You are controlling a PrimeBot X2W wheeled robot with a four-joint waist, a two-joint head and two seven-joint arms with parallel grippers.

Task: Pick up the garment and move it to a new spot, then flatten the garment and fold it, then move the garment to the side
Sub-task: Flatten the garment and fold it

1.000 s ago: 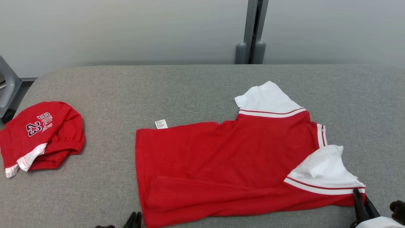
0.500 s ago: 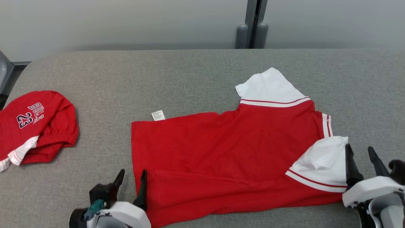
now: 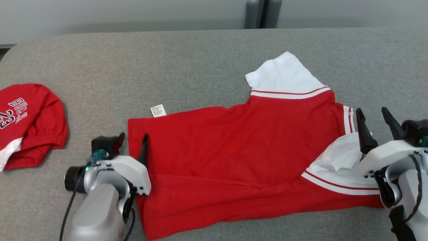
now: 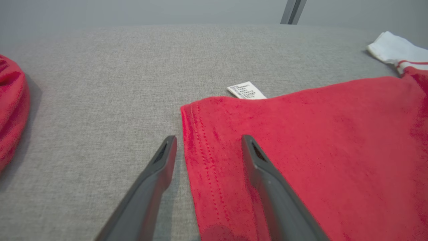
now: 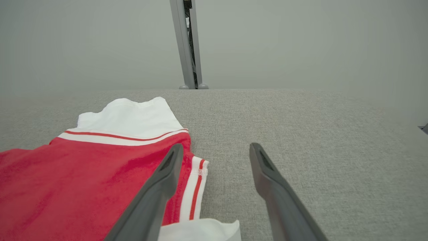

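A bunched red garment printed "23" [image 3: 36,124] lies at the far left of a grey fabric-covered table [image 3: 200,53], well apart from the red jersey with white, red-striped sleeves [image 3: 234,150] spread across the middle, a white care label [image 3: 158,110] poking from its far hem corner. The left gripper [image 3: 133,137] hovers at the jersey's left hem, fingers apart, one over table, one over red cloth. At the right, the right gripper [image 3: 371,112] stands fingers apart beside the rumpled near sleeve, one over striped trim, the other over grey fabric.
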